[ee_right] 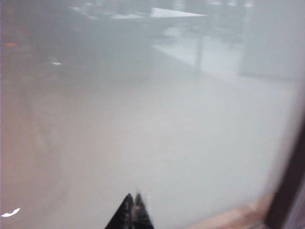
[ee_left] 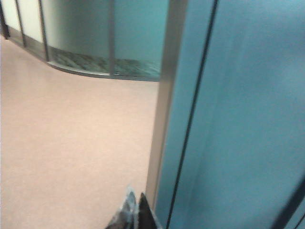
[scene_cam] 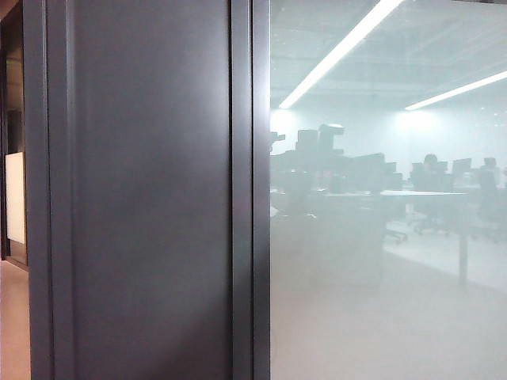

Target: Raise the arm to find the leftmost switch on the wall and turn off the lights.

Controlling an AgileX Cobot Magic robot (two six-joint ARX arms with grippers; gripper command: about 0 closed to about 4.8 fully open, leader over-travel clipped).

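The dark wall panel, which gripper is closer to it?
Left. The left gripper, shut, sits right beside the dark wall panel. The right gripper, also shut, faces the frosted glass instead.

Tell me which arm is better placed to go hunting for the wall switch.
Probably left. The left gripper, tips together, sits beside the dark wall panel; the right gripper, also closed, faces only frosted glass. No switch shows in any view yet.
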